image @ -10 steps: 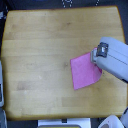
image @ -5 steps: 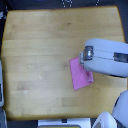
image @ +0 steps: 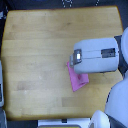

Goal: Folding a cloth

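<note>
The cloth (image: 76, 80) is a bright pink piece lying on the wooden table (image: 35, 55), right of centre in the exterior view. It shows as a narrow strip running down from under the arm, and its upper right part is covered. My gripper (image: 74, 58) is at the left end of the bulky white-grey arm (image: 97, 54), directly over the cloth's top edge. The casing hides the fingers, so I cannot see how the jaws stand or whether they hold the fabric.
The table's near edge (image: 55, 118) runs along the bottom of the view. White robot body parts (image: 117, 102) fill the lower right corner. A grey object (image: 1, 87) sits at the left edge, and dark gear (image: 65, 3) lies beyond the far edge.
The arm has moved toward the exterior view's left, over the cloth. The visible pink area has shrunk from a wide square to a narrow strip and shifted left.
</note>
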Controlling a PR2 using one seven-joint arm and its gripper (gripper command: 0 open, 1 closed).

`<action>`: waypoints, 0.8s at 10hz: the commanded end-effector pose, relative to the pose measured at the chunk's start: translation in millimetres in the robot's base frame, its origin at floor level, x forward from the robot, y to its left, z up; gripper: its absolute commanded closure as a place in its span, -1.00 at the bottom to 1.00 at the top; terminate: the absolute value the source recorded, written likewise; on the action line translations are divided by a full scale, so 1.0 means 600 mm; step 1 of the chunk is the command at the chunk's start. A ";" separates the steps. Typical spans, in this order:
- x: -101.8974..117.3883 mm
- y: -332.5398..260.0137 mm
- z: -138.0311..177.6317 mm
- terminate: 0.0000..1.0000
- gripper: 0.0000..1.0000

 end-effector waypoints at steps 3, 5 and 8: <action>-0.061 0.044 -0.024 -1.00 1.00; -0.061 0.045 -0.032 -1.00 1.00; -0.056 0.043 -0.034 -1.00 1.00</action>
